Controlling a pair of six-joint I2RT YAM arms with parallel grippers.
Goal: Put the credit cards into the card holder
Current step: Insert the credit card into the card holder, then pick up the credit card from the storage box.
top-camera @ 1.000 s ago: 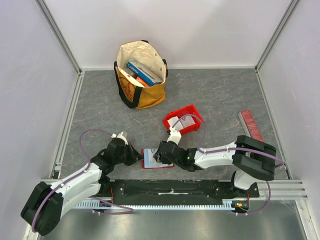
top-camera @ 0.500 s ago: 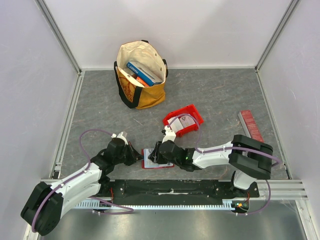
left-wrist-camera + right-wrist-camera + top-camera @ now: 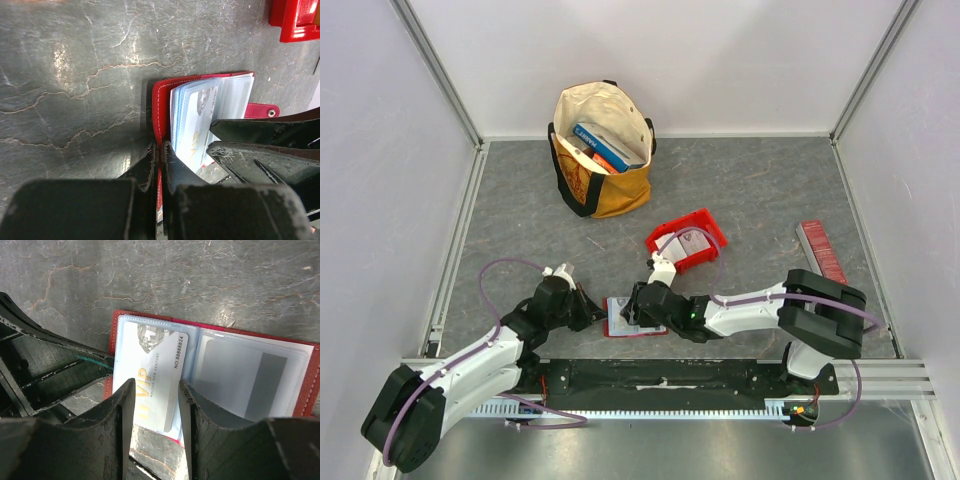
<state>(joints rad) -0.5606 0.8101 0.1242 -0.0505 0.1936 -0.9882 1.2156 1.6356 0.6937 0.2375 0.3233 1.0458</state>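
1. Our left gripper [image 3: 159, 156] is clamped on the left cover of the small dark red leather-like bifold card holder [image 3: 240, 372], which lies open between both arms. A firm pinch there stops it sliding.
2. Our right gripper [image 3: 156, 390], jaws apart, straddles the white rectangular VIP credit card [image 3: 150, 352] lying over the left clear pocket.
3. We should push the card flat, square to the pocket mouth.

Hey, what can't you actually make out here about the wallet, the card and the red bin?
- Whether the white VIP card sits inside a sleeve of the dark red bifold wallet: right wrist view, the right gripper covers its lower end.
- How many pale cards lie in the red plastic bin: top view, too small; left wrist view, cut off at the corner.
- Much of the wallet: top view, under the right gripper.
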